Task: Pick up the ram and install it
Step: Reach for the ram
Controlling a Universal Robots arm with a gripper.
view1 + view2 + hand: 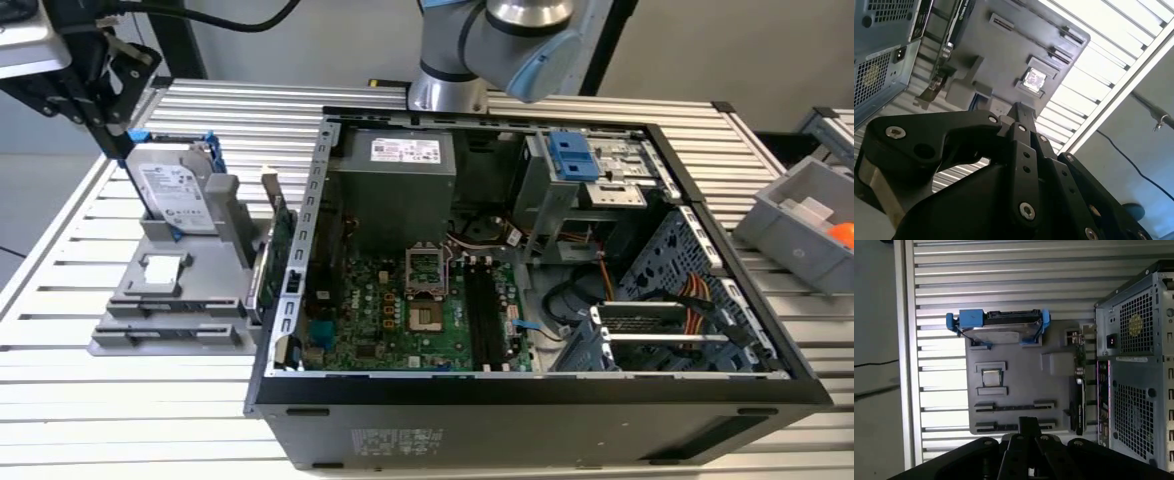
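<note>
Operator, your gripper is hovering w/ tips meeting, above the gray holder and over its long slots. Hard drive is standing on edge in that holder. Expansion card is sitting betw. holder and PC case, both close by. Ram: position and long axis cannot be told, but nothing is being pinched.
</note>
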